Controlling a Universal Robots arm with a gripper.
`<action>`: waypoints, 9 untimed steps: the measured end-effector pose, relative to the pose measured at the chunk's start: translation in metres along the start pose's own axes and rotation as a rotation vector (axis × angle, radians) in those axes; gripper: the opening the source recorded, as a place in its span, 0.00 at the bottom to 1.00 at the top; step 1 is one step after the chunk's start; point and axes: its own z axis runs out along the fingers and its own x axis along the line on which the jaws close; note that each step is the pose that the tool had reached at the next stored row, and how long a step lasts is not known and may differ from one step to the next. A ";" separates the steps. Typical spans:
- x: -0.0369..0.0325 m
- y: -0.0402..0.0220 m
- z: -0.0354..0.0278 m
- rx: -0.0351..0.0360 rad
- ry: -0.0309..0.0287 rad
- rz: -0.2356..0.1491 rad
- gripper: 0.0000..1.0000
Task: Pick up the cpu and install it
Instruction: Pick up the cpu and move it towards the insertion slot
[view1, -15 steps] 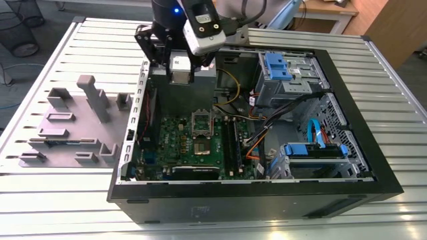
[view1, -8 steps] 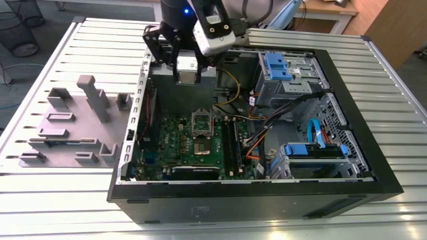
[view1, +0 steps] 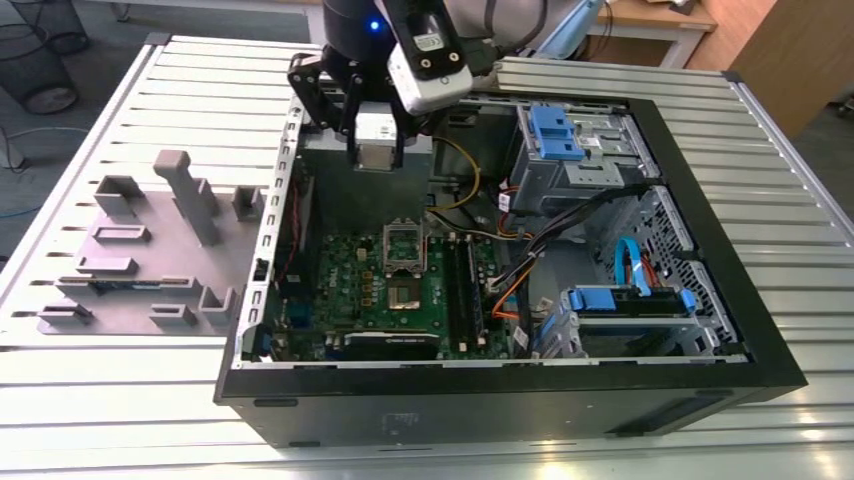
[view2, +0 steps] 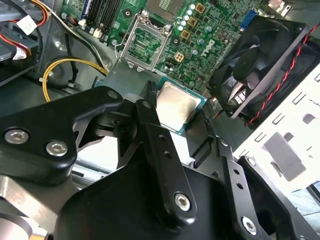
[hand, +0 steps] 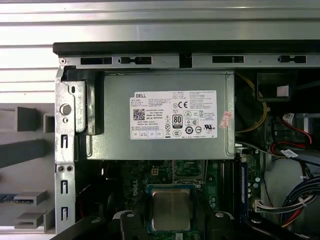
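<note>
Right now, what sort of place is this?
Probably a robotic computer-assembly bench: an open PC case on a slatted metal table, lilac-grey holder blocks beside it, and a cpu in the arm's jaws.

Slatted table (view1: 801, 290) with computer case (view1: 507, 400) and holder blocks (view1: 147, 250)

The small flat square cpu (hand: 171, 210) has a shiny silver-grey top and a thin green edge; the jointed metal gripper (view2: 178, 104) is black; the flat circuit board (view1: 340, 282) is green; the square plastic fan (view2: 260, 65) is black, its wires red and black; the metal power box (hand: 120, 130) is grey with a white sticker; the ridged metal table (view1: 134, 100) is silver with stripes.
</note>
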 end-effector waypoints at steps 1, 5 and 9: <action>-0.0003 -0.0003 0.0003 -0.0001 -0.0002 0.000 0.47; -0.0017 -0.0020 0.0019 -0.0024 -0.0004 0.000 0.47; -0.0018 -0.0025 0.0030 -0.0050 -0.0001 0.000 0.47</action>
